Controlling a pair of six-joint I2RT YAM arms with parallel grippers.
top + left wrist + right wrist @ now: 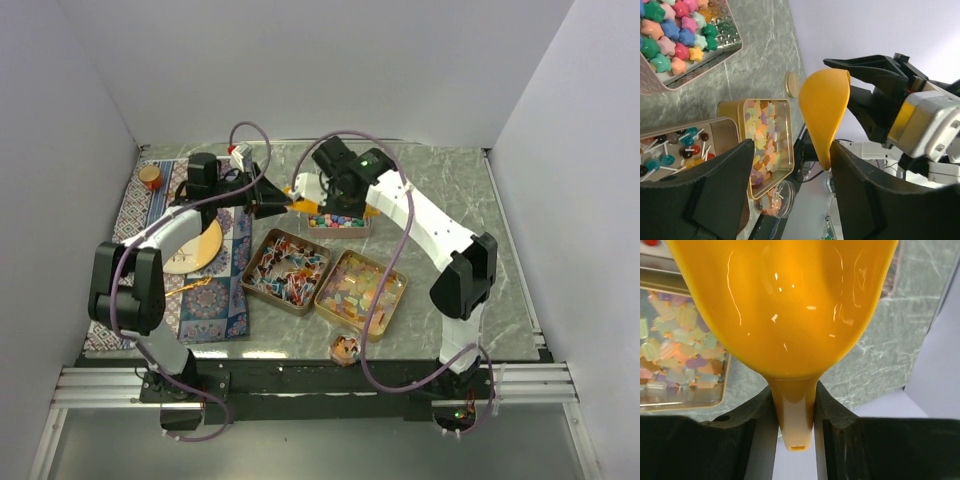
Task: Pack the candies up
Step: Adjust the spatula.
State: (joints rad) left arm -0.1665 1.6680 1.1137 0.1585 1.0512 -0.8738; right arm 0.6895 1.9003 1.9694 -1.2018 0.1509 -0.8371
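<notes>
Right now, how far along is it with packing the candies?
Early, it seems. Done: the small round jar at the near edge already holds a few candies. In hand: the right gripper is shut on the yellow scoop, held by its handle near the tins; the left gripper is open beside it. Left: all three tins still hold many candies.

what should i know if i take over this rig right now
Left gripper: open, empty, facing the scoop.
Right gripper: shut on the scoop's handle, by the far tin; no candy seen in it.
Candies: in three open tins; a few seem to sit in the jar at the near edge.
Done: little, by the look. Left: nearly all the packing.
</notes>
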